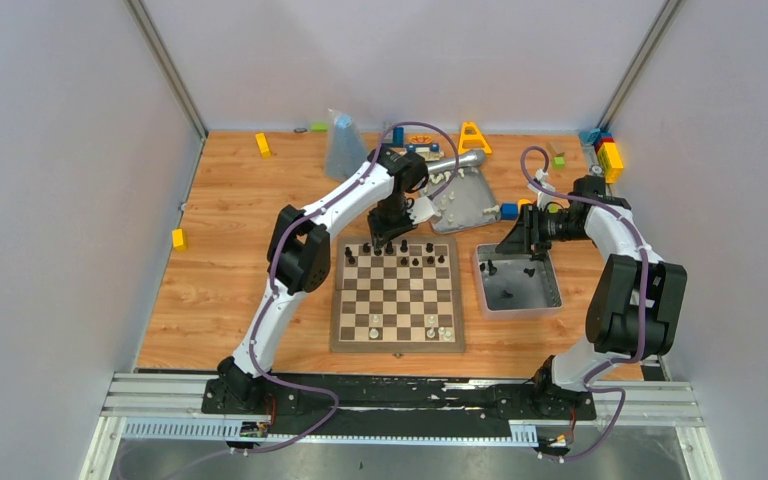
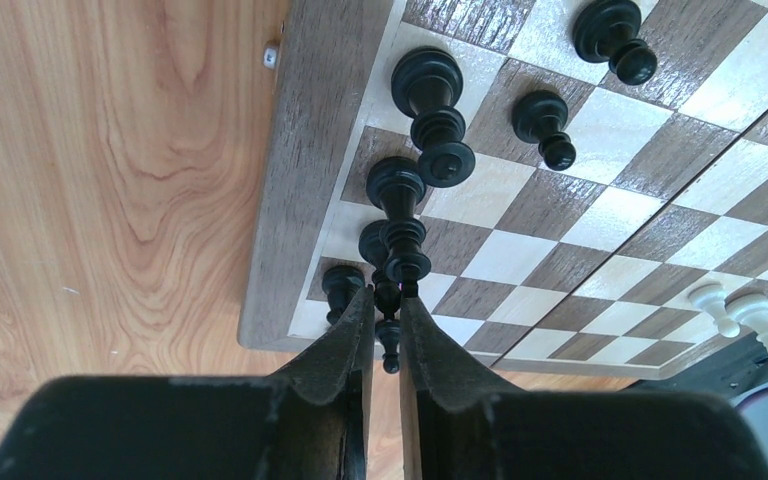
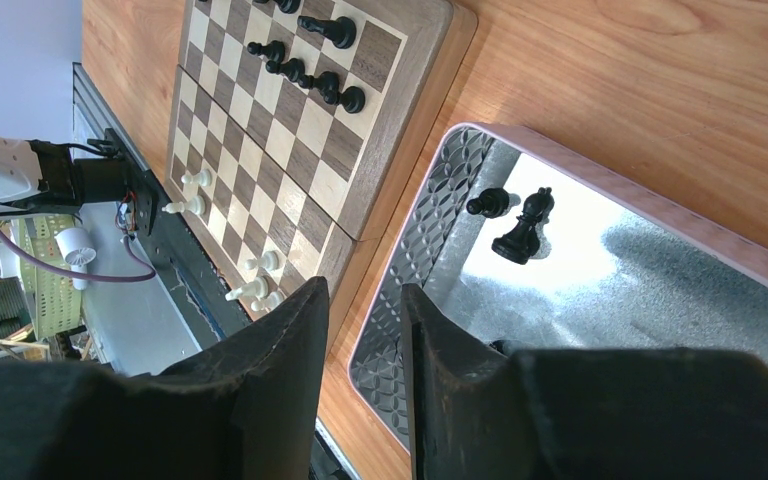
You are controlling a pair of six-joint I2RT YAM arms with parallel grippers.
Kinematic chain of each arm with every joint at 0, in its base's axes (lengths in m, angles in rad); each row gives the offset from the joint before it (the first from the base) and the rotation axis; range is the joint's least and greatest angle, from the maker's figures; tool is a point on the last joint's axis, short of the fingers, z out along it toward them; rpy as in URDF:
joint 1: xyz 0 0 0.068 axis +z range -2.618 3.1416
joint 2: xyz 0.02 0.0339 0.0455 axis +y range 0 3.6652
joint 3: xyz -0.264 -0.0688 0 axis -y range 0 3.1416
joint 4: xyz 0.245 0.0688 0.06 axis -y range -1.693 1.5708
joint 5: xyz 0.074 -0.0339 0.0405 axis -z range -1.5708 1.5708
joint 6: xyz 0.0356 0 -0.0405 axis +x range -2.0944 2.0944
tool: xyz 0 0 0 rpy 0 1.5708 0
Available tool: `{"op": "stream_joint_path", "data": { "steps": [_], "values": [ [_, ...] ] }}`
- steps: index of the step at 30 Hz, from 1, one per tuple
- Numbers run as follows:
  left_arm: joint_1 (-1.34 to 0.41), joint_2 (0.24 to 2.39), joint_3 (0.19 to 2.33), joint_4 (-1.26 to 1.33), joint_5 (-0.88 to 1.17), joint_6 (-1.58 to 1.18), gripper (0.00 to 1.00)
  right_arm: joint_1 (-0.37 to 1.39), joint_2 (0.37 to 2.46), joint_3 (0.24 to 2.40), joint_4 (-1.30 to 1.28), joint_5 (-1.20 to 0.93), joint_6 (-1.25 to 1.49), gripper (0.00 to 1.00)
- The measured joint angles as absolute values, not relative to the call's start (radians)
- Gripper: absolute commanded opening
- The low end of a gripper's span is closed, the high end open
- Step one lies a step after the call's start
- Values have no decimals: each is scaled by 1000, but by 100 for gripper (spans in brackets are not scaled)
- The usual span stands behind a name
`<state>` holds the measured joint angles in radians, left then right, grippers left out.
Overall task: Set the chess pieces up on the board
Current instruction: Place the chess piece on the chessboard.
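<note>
- Left jaws: we find them nearly closed, pinching a black chessman (image 2: 389,342) at the far edge of the board (image 2: 300,150).
- Board: lies mid-worktop (image 1: 230,270).
- Right jaws: partly open, holding nothing, above the grey tray (image 3: 415,250) containing black pieces (image 3: 523,228).

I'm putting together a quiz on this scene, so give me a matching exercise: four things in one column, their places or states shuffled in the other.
Things:
1. left gripper
2. right gripper
3. white chess pieces
4. grey tray

Places or states:
A. right of the board, a few black pieces inside
B. fingers apart, empty
C. standing on the board's near rows
D. fingers shut on a black chess piece

Pairs: 1-D, 2-B, 3-C, 4-A.
</note>
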<state>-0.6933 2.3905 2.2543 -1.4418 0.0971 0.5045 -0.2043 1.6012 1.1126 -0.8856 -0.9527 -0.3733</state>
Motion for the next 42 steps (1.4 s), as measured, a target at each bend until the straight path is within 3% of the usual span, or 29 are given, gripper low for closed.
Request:
{"op": "stream_joint_path", "data": {
  "steps": [36, 42],
  "values": [
    [-694, 2391, 2237, -1413, 66, 500, 25, -204, 1616, 1113, -901, -953, -380, 33],
    [-694, 2391, 2237, -1413, 66, 500, 31, -204, 1616, 1113, -901, -953, -380, 33]
  ]
}}
